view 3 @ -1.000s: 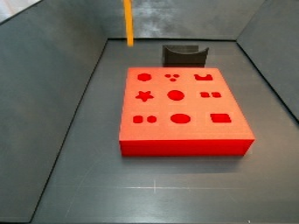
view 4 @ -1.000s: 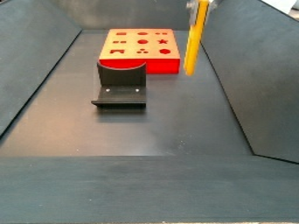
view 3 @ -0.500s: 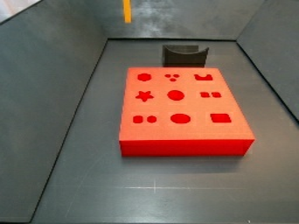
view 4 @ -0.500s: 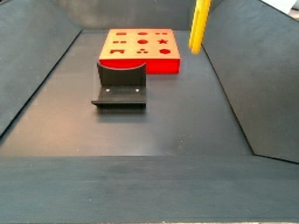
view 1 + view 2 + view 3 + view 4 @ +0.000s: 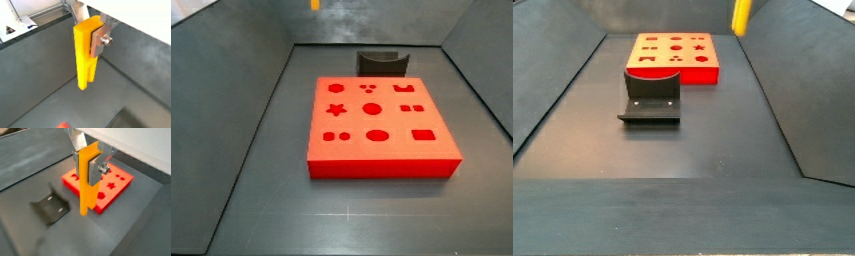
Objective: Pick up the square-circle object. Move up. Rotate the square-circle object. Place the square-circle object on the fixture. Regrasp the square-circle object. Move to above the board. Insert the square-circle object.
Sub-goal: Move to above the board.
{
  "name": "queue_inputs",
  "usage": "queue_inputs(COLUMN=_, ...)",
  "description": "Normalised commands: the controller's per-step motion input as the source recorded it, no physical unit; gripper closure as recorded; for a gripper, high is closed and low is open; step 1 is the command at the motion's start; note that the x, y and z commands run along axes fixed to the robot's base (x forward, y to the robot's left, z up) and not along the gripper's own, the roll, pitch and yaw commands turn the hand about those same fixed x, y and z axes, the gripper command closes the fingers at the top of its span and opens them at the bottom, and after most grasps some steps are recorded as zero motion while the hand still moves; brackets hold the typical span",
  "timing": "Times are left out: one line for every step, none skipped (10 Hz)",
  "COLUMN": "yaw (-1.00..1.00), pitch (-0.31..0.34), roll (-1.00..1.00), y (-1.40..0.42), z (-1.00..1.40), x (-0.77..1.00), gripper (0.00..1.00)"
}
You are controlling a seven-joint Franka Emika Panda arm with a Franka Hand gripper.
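I see the yellow peg [image 5: 85, 52] hanging upright in both wrist views, its upper end pinched between the silver fingers [image 5: 101, 39] of the gripper [image 5: 91, 31]; the fingers are clamped on its flat sides and the rest of the peg [image 5: 87, 180] hangs free below them. It is high above the floor: in both side views only its lower tip shows at the upper edge of the picture [image 5: 315, 5] [image 5: 742, 16], and the gripper itself is out of those views.

Below it in a wrist view lies the red board [image 5: 113, 190] with its star, round and square holes, and beside the board stands the dark fixture [image 5: 52, 209] on its base plate. In a side view the fixture [image 5: 651, 93] sits against the near end of the board [image 5: 675, 55]; from the opposite side it [image 5: 382, 63] shows behind the board [image 5: 378, 125]. Nothing lies between the peg and the board. The dark bin walls [image 5: 251, 60] rise around the floor.
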Motion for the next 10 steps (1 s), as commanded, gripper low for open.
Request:
queue_inputs(yaw=-0.2, pitch=0.29, roll=0.11, y=-1.0, z=0.11, x=0.22, gripper=1.0)
queue_inputs(yaw=-0.1, pitch=0.24, roll=0.06, y=-1.0, z=0.11, x=0.23, gripper=1.0)
queue_inputs(yaw=-0.05, pitch=0.18, roll=0.02, y=-1.0, z=0.11, x=0.24, gripper=1.0)
queue_inputs(yaw=-0.02, pitch=0.15, roll=0.0, y=-1.0, z=0.12, x=0.24, gripper=1.0)
queue_inputs(yaw=-0.01, pitch=0.134, roll=0.0, y=-1.0, z=0.12, x=0.25, gripper=1.0)
queue_inputs(yaw=0.0, pitch=0.122, roll=0.0, y=-1.0, z=0.12, x=0.26, gripper=1.0)
queue_inputs(yaw=0.0, pitch=0.117, roll=0.01, y=-1.0, z=0.12, x=0.28, gripper=1.0)
queue_inputs(yaw=0.01, pitch=0.125, roll=0.01, y=-1.0, z=0.12, x=0.29, gripper=1.0)
queue_inputs(yaw=0.01, pitch=0.13, roll=0.01, y=-1.0, z=0.13, x=0.31, gripper=1.0)
queue_inputs(yaw=0.01, pitch=0.133, roll=0.02, y=-0.64, z=0.09, x=0.24, gripper=1.0)
